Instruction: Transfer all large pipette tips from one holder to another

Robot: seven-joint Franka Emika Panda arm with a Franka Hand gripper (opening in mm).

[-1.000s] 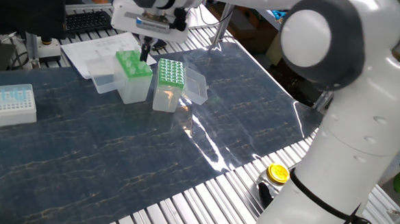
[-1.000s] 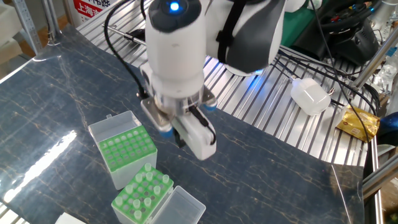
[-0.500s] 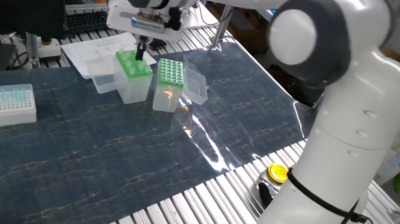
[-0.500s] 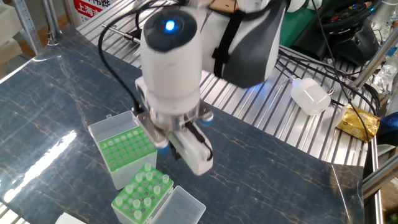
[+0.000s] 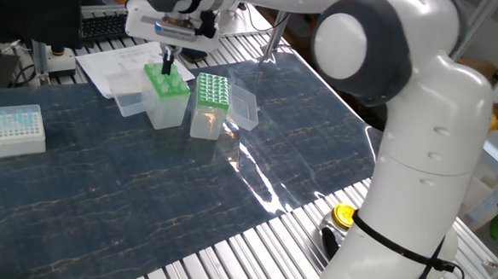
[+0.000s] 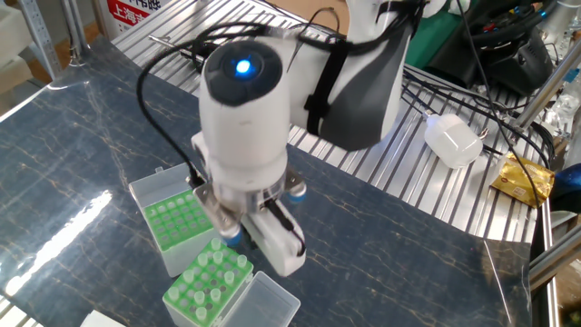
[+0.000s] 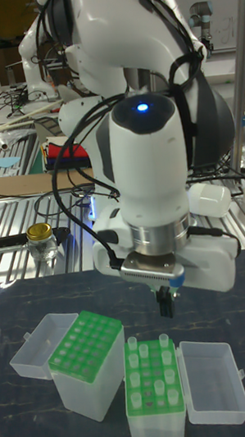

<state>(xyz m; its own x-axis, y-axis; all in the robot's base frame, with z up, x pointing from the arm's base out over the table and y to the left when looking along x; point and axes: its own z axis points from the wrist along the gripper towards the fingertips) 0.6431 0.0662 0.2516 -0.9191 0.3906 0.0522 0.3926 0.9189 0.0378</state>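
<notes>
Tall fixed view, left to right: one green-topped rack (image 7: 87, 344) with its clear lid (image 7: 39, 344) hinged open to the left, holes showing no tips that I can make out; one second green rack (image 7: 153, 374) just beside it, carrying the large pipette tips (image 7: 154, 366), about ten standing up, exact count unclear; its clear lid (image 7: 212, 381) lies open to the right. My gripper (image 7: 164, 304) hangs just above the back edge of the tip-bearing rack, fingers drawn close together; whether they pinch a tip I cannot tell. One fixed view adds one white box (image 5: 12, 130) of small blue tips, far left, well apart.
</notes>
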